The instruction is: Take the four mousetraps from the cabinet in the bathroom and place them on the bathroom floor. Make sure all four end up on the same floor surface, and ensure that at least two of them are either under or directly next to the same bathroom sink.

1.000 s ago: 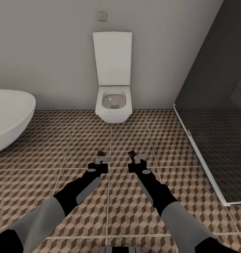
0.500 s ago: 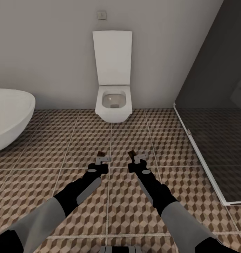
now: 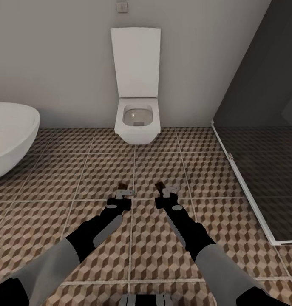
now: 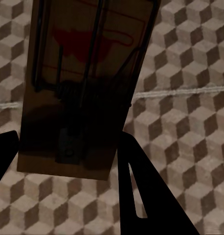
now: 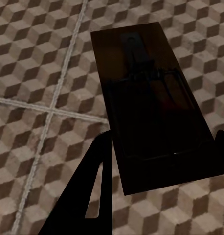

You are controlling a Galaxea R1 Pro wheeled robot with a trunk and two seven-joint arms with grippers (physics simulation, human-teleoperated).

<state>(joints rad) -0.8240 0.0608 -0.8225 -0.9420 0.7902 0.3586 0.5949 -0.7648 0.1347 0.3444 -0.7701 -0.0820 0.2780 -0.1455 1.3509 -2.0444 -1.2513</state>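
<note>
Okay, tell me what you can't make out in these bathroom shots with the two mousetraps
- Head view: the mousetraps in the left gripper and right gripper are too small for detail.
- Right wrist view: the mousetrap is in shadow, its markings unreadable.
- Left wrist view: the mousetrap's far end is cut off by the frame edge.
- Head view: the white basin is cut off by the left edge.

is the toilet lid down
No, the toilet has its lid standing upright against the wall, leaving the bowl open in the head view.
</note>
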